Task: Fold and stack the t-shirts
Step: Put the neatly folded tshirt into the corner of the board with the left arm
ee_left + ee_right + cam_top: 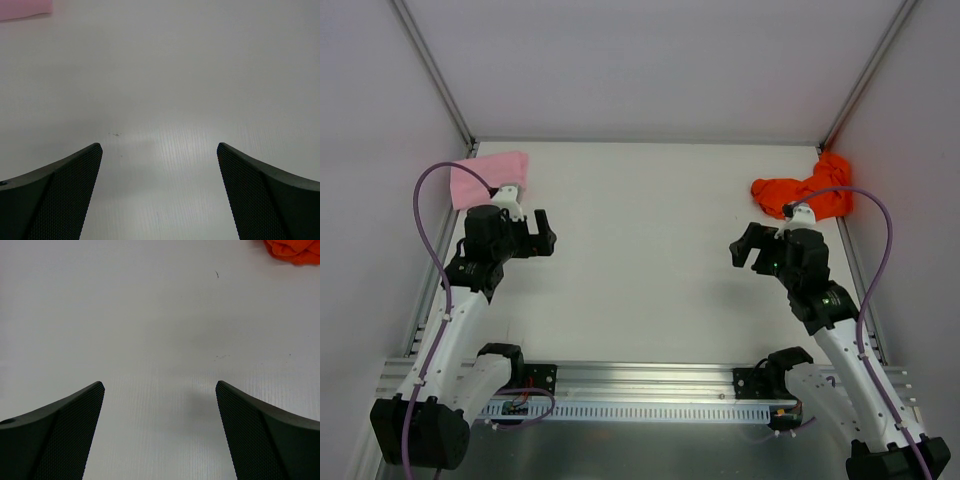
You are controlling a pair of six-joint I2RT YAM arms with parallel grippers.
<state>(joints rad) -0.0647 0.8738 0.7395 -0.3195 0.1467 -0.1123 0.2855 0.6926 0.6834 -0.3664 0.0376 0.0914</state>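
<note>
The pale pink t-shirt [488,174] lies folded flat at the far left corner of the table; a corner of it shows in the left wrist view [25,8]. The orange-red t-shirt [805,193] lies crumpled at the far right; its edge shows in the right wrist view [295,250]. My left gripper [542,233] is open and empty, hovering just in front of the pink shirt. My right gripper [745,247] is open and empty, in front and left of the orange shirt. Both wrist views show wide-open jaws over bare table.
The white table [650,260] is walled by pale panels at the back and both sides. A metal rail [650,385] carrying the arm bases runs along the near edge. Purple cables loop off each arm.
</note>
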